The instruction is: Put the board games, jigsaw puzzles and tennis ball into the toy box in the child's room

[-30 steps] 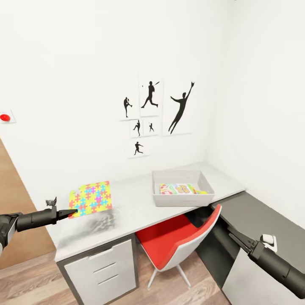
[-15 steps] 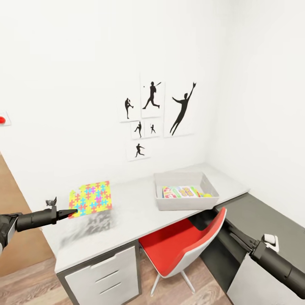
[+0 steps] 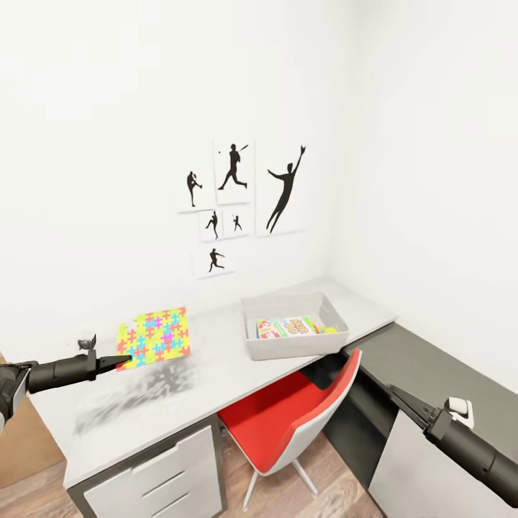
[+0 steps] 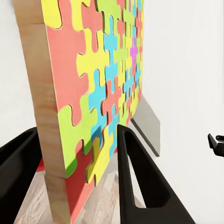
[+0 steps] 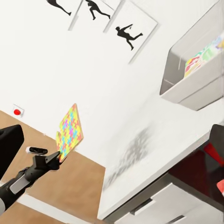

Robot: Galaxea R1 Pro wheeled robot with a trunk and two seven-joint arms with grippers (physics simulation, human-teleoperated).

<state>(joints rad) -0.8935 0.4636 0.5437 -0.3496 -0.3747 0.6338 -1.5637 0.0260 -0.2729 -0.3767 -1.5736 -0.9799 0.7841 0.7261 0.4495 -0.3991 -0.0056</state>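
While gripped, jigsaw puzzle upright, edge-on.

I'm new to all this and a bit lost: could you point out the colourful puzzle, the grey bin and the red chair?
jigsaw puzzle [image 3: 154,337], head view, middle of its coloured face.
toy box [image 3: 295,348], head view, on its near outer wall.
red chair [image 3: 267,419], head view, on the seat.

The pale grey-white table ahead of me carries the light grey toy box toward its far right.
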